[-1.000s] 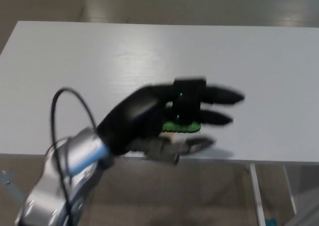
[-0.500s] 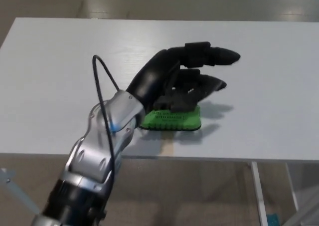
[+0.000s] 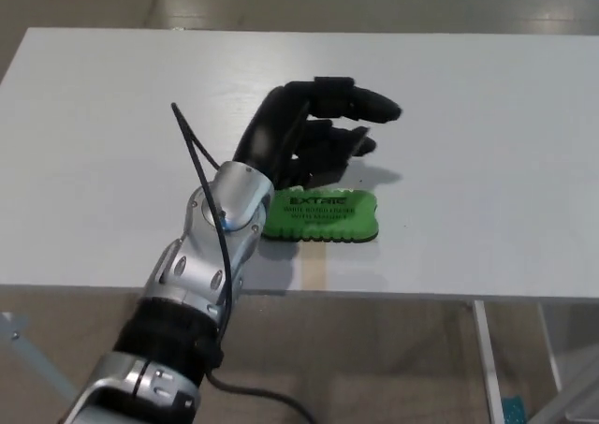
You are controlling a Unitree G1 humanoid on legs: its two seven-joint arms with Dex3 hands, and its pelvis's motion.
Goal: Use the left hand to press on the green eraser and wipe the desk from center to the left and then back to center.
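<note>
Green eraser (image 3: 323, 215): lies flat on the white desk (image 3: 487, 143), near its front edge and about at the middle of its width. Scalloped outline, dark lettering on top; its left end is hidden behind the silver wrist.

Change in the eraser: half a second ago the fingers lay over its far half and hid part of the print; now the whole top face with the lettering shows, apart from the left end. Its place on the desk looks much the same.

Change in the hand: the left hand (image 3: 309, 143) has drawn back to the far-left side of the eraser. Before, its fingertips reached further right; now they stop above the eraser's far right corner.

Left hand, state: black, fingers (image 3: 370, 106) spread and stretched to the right, one above the other, with nothing between them. It holds nothing. The lower fingers hang just beyond the far edge of the eraser; they touch neither it nor the desk.

Wrist and forearm (image 3: 211, 246): silver, rising from the near-left corner across the desk's front edge, with a black cable (image 3: 192, 157) looping over the wrist.

Shadow: a soft dark patch on the desk to the right of the fingers.

Right hand: does not show.

Floor: tan, seen beyond the far edge and below the near edge of the desk.
</note>
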